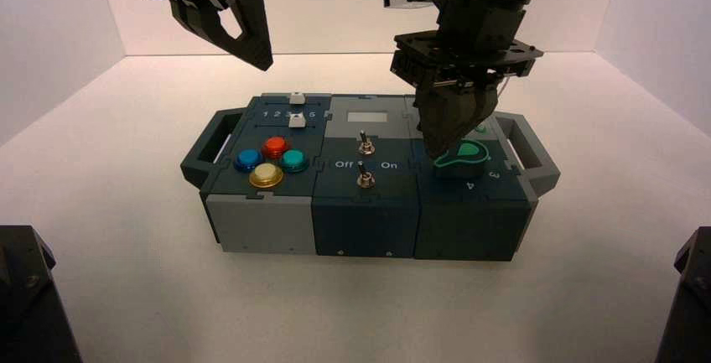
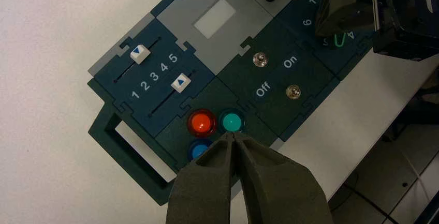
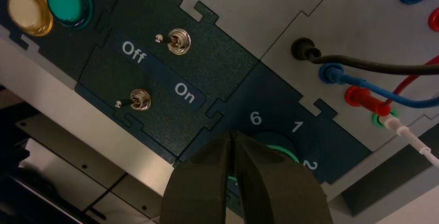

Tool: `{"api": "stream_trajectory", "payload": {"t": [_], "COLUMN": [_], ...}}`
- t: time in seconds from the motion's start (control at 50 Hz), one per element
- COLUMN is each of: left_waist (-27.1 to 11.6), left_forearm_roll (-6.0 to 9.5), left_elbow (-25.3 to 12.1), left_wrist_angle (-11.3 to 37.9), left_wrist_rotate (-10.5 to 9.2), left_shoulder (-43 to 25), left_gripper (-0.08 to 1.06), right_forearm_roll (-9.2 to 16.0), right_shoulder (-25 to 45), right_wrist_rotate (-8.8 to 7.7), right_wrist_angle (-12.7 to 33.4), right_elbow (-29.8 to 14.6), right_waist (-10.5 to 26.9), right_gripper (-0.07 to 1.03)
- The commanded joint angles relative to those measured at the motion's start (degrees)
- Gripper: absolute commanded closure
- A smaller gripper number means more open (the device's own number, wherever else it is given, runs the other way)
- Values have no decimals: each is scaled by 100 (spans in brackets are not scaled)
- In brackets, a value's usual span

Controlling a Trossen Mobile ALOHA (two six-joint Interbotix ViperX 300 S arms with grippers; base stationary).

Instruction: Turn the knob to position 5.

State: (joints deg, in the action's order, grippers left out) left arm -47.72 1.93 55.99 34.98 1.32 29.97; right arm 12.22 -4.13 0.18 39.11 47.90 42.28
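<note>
The knob (image 1: pixel 466 157), teardrop-shaped with a bright green top, sits on the box's right section with its pointed tip toward the box's middle. My right gripper (image 1: pixel 442 153) is shut, fingertips pressed together and resting at the knob's pointed end. In the right wrist view the right gripper (image 3: pixel 231 133) covers most of the knob (image 3: pixel 288 154); numerals 6, 1 and 2 show around it. The left wrist view shows the numeral 5 (image 2: pixel 325 41) next to the knob's green edge (image 2: pixel 339 41). My left gripper (image 1: pixel 251 44) hangs shut above the box's back left, and in its own wrist view (image 2: pixel 231 135) holds nothing.
Four round push buttons (image 1: pixel 267 162) sit on the box's front left, behind them two sliders (image 2: pixel 140 53). Two metal toggle switches (image 3: pixel 178 41) stand on the Off/On panel. Black, blue and red wires (image 3: pixel 362 97) plug in behind the knob. Handles (image 1: pixel 526 149) stick out at both ends.
</note>
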Motion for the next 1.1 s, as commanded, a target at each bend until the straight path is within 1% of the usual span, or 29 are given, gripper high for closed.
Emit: {"api": "stream_trajectory", "payload": {"t": [0.02,0.32,0.5,0.64,0.68,0.7,0.8,0.94,1.02,1.1], "left_waist": [-18,-18,-18,-18,-9,-18,-18,-18,-18,-18], "left_forearm_roll": [-18,-26,-26,-35,-35,-44,-97,-132,-132,-132], "left_elbow": [-70,-79,-70,-70,-70,-70,-79,-62,44,97], "left_wrist_angle": [-26,-26,-26,-26,-26,-26,-26,-53,-70,-70], "left_wrist_rotate": [35,35,35,35,35,35,35,35,35,35], "left_shoulder": [26,26,18,26,26,26,53,185,246,281], "left_gripper": [101,101,101,101,101,101,101,101,101,101], "right_forearm_roll": [0,-70,-97,-158,-176,-193,-185,-193,-193,-202], "right_shoulder": [-123,-167,-325,-571,-738,-932,-1318,-1644,-1828,-1925], "right_wrist_rotate": [0,0,0,18,26,53,62,70,70,53], "right_wrist_angle": [-53,-35,-35,132,211,255,290,378,510,492], "right_elbow": [-62,-246,-255,-272,-246,-211,-97,62,264,404], "right_waist": [35,35,35,18,18,9,9,-26,-26,-26], "right_gripper": [99,98,99,98,98,98,98,98,99,98]}}
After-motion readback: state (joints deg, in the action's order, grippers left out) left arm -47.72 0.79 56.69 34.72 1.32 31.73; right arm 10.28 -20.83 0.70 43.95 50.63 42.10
